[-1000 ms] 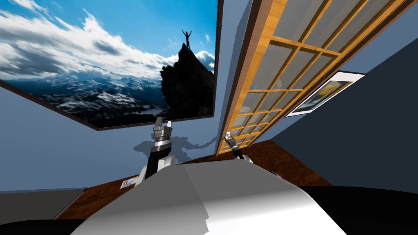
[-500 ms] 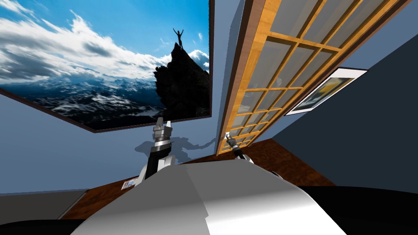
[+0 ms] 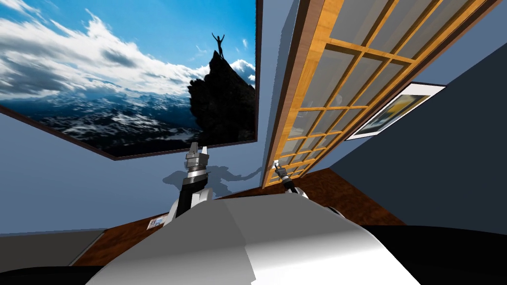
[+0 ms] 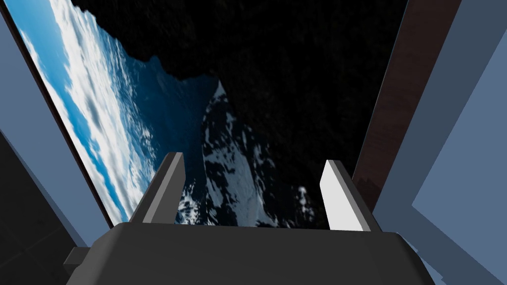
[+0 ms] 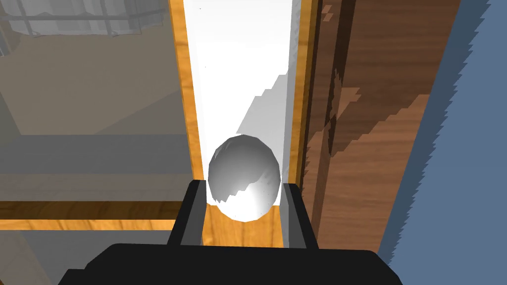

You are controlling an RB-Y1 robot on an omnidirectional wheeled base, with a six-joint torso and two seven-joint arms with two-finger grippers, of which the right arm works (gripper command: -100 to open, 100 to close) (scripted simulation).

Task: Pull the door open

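Observation:
The door (image 3: 317,74) is a light wooden grid of glass panes, standing at an angle to the right of the middle in the head view. Its round grey knob (image 5: 243,178) sits on a bright strip of the door's stile (image 5: 237,74). My right gripper (image 5: 243,185) is shut on the knob, one finger pressing each side. In the head view the right gripper (image 3: 280,170) shows at the door's lower edge. My left gripper (image 3: 196,152) is raised before the blue wall, and its fingers (image 4: 166,188) stand wide open with nothing between them.
A dark brown door frame (image 5: 366,123) runs beside the stile, with blue wall beyond it. A large framed mountain picture (image 3: 124,74) hangs left of the door, a small framed picture (image 3: 396,111) on the blue wall to the right. The floor (image 3: 346,198) is dark wood.
My right gripper's fingers have closed onto the knob. My head camera shifted slightly at first, then held still. The left arm has stayed where it was.

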